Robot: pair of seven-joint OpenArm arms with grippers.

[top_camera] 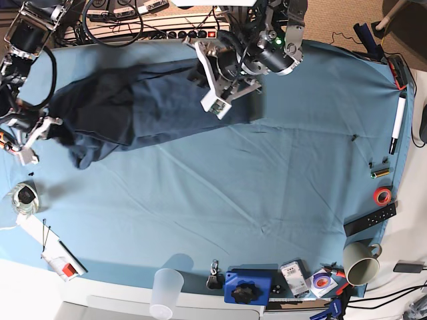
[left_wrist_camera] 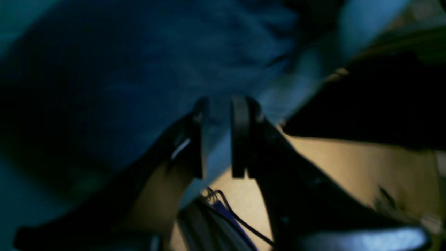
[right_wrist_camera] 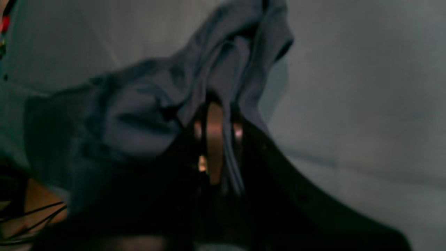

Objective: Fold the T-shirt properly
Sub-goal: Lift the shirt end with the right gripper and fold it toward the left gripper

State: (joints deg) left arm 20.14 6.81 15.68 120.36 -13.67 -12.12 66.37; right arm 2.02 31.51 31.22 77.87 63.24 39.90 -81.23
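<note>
Finding the T-shirt (top_camera: 133, 110) lying across the far left part of the desk (top_camera: 267, 193), with its long axis running side to side in the base view and tilting slightly down toward that view's left. Spanning the garment with one tool at each end: the right tool (right_wrist_camera: 217, 139) at the view's left end, the left tool (top_camera: 217, 100) at the opposite end, near the desk's far edge.

Pinching a bunched ridge of the dark fabric with the right tool, jaws nearly together, and letting the rest drape away to the left in the right wrist view. Showing a narrow gap between the left tool's jaws in the left wrist view, with blue cloth behind or between them; being too blurred for telling whether gripping anything.

Reaching the right arm out well above the desk's left side, wrist turning inward toward the garment. Bending the left arm over from the far edge, pointing the tool down at the fabric.

Judging the coming move as turning on that side-to-side axis: probably carrying one end along it toward the other for a fold, with neither arm standing nearer than the other, each being at its own end.
</note>
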